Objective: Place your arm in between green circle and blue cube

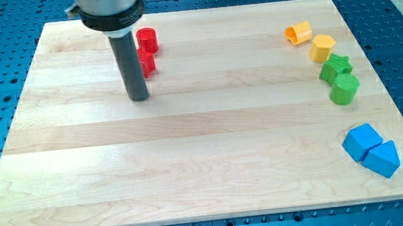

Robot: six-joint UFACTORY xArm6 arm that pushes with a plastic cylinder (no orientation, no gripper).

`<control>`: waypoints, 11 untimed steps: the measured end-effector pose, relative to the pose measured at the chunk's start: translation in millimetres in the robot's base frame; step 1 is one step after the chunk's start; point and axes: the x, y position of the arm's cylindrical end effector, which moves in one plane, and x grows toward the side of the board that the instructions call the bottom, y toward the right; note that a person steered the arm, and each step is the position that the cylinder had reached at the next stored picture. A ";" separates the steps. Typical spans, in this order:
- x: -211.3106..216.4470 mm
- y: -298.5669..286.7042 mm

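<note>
The green circle (344, 89) lies near the view's right edge of the wooden board. The blue cube (361, 141) lies below it, toward the bottom right corner. My tip (138, 98) rests on the board in the upper left area, far to the left of both blocks. It stands just left of and below two red blocks (147, 51).
A green star (335, 67) touches the green circle from above. A yellow block (322, 47) and an orange-yellow block (298, 33) sit further up. A blue triangular block (382, 159) touches the blue cube's lower right. The board's (191, 158) right edge is close to these blocks.
</note>
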 end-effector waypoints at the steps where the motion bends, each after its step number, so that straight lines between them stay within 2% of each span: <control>1: 5.1 61.1; 2: 3.2 91.2; 7: 11.9 103.4; 10: 43.2 207.6; 11: 84.9 280.5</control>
